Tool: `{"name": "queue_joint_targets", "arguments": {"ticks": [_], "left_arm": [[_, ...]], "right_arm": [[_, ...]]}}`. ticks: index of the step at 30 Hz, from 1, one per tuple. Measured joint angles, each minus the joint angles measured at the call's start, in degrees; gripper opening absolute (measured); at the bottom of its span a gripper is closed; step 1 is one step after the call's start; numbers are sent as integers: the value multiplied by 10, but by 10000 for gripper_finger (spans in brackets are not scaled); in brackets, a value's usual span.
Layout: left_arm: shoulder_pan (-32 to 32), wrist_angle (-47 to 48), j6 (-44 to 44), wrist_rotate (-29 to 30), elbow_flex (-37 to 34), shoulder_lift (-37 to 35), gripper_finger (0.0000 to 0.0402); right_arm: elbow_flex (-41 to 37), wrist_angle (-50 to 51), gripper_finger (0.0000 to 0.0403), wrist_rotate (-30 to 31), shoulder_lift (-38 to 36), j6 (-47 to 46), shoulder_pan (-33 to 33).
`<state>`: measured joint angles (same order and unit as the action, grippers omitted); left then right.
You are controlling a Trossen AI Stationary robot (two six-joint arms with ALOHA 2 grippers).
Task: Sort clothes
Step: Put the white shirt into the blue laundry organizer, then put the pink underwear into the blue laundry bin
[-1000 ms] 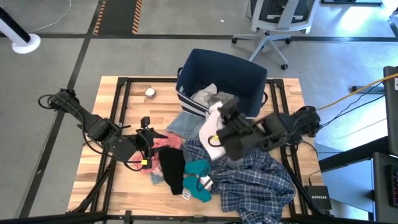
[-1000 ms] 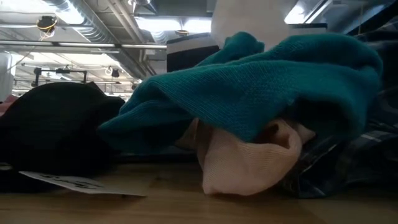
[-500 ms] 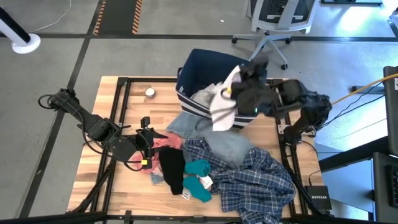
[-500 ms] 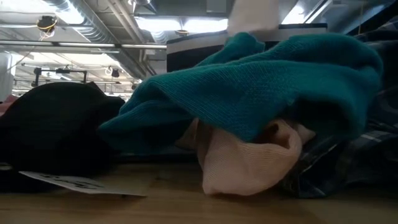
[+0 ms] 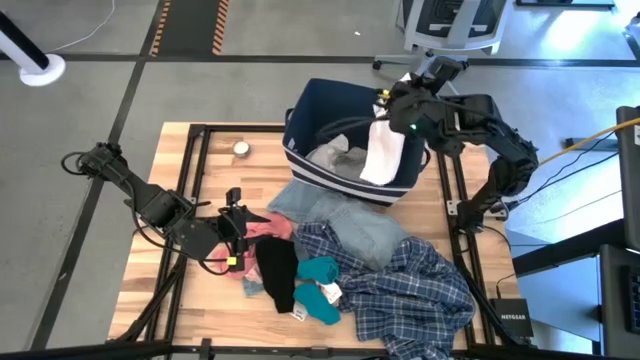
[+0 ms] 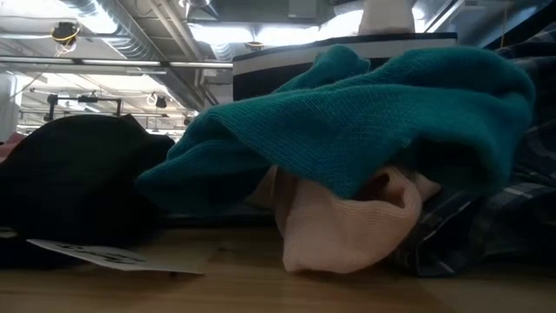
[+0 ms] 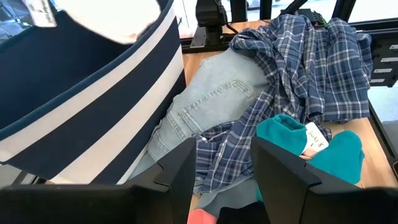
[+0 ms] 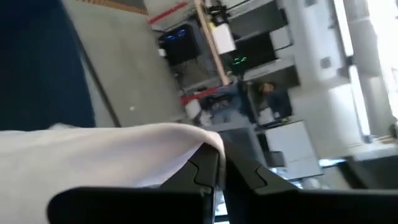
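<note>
A white soft garment (image 5: 383, 152) is held over the navy fabric bin with white stripes (image 5: 352, 115), pinched in the closed jaws of the right gripper (image 5: 392, 108).

The garment hangs at upper centre of the high view, its lower end inside the bin near the right wall, beside pale pieces already in it. Below the bin, light blue denim (image 5: 345, 215), a large blue-white plaid shirt (image 5: 410, 290), teal knitwear (image 5: 320, 272), a black piece (image 5: 276, 272) and a pink piece (image 5: 265, 228) are crowded across the wooden table (image 5: 200, 160). Bare table is seen at the upper left and along the left and right edges. The left gripper (image 5: 238, 232) is placed at centre left, jaws spread, above the pink piece.
</note>
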<state>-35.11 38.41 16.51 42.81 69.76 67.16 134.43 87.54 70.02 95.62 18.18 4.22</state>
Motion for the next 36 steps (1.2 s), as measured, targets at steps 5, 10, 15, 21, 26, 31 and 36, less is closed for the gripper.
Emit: {"name": "queue_joint_targets", "arguments": {"ticks": [5,10,15,21,26,31,36], "left_arm": [[0,0,0,0,0,0,148],[0,0,0,0,0,0,148],[0,-1,0,0,0,0,148],[0,-1,3,0,0,0,148],[0,-1,2,0,0,0,148],[0,-1,3,0,0,0,148],[0,-1,2,0,0,0,148]], "right_arm": [[-1,4,21,-125,17,0,20],[-1,4,21,-161,31,-30,23],[-1,-1,28,-213,48,-46,23],[-1,-2,99,-268,50,-61,26],[-1,-1,175,-318,51,-40,26],[-1,-3,217,-359,51,-29,13],[-1,-3,225,-377,51,-25,-33]]}}
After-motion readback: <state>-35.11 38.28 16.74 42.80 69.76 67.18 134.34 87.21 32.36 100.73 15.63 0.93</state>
